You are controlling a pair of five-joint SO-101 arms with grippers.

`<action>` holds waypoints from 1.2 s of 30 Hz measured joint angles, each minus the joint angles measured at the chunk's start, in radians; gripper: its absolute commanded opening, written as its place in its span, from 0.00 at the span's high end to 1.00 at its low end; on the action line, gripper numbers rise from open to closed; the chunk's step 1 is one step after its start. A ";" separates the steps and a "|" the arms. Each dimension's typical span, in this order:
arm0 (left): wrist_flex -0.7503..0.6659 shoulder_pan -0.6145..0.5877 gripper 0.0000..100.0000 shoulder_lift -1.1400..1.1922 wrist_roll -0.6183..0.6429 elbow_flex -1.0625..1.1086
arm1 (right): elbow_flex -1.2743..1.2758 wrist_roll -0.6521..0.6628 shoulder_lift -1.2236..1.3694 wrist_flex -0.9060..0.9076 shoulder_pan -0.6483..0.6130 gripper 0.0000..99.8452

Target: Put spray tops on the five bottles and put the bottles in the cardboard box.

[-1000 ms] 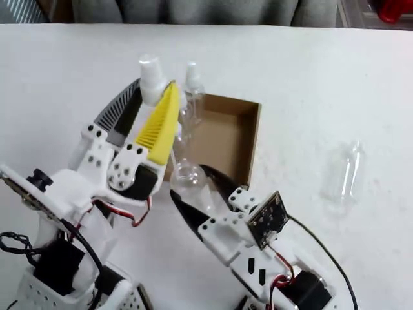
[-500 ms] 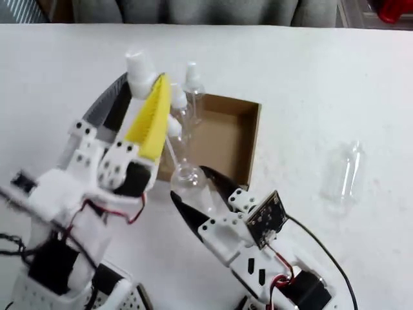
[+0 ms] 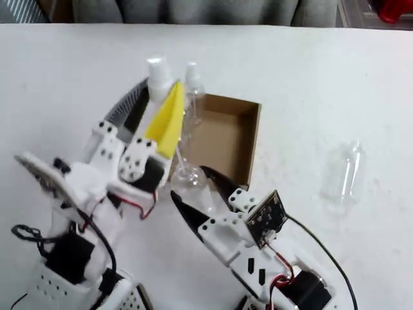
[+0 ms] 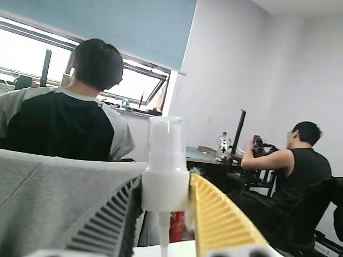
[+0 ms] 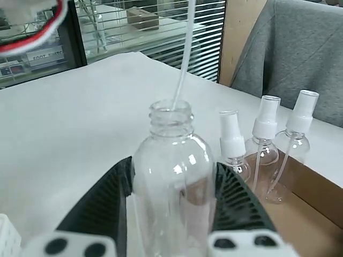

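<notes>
the open bottle [image 5: 171,166] stood upright with no top on its threaded neck, just beside the corner of the cardboard box [image 3: 226,139] nearest the arms. the right gripper [image 3: 192,186] was clamped on it, one black finger [image 5: 104,201] pressed to each side of the clear body. whether the bottle's base rested on the table [image 3: 310,77] or hung a little above it, i could not tell.

straight over it was the spray top [image 4: 165,179], white with a clear cap, held upright and well above the neck. the left gripper [image 3: 159,90] was closed on the top's collar, a ribbed grey finger [image 4: 110,219] on one side and a ribbed yellow finger [image 4: 220,219] on the other. from the top its thin dip tube [image 5: 183,59] ran down at a slant and met the mouth of the open bottle; the tip seemed to sit just inside the rim, though that was hard to make out.

three capped bottles [image 5: 262,144] stood in a row inside the box, against its wall on the left arm's side, each with a white spray top on. the box itself lay open on the table between the two arms' reach.

a loose bottle [image 3: 342,171] lay on its side on the table, well apart from the box, on the right arm's side.
</notes>
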 measured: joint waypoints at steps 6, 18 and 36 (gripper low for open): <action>0.075 0.038 0.98 -0.164 0.002 0.132 | 0.000 0.000 0.000 0.000 0.000 0.98; 0.284 0.083 0.98 -0.408 0.002 0.256 | 0.000 0.002 0.002 0.000 -0.006 0.98; 0.333 0.144 0.98 -0.462 0.000 0.316 | 0.000 0.003 -0.012 0.021 0.029 0.98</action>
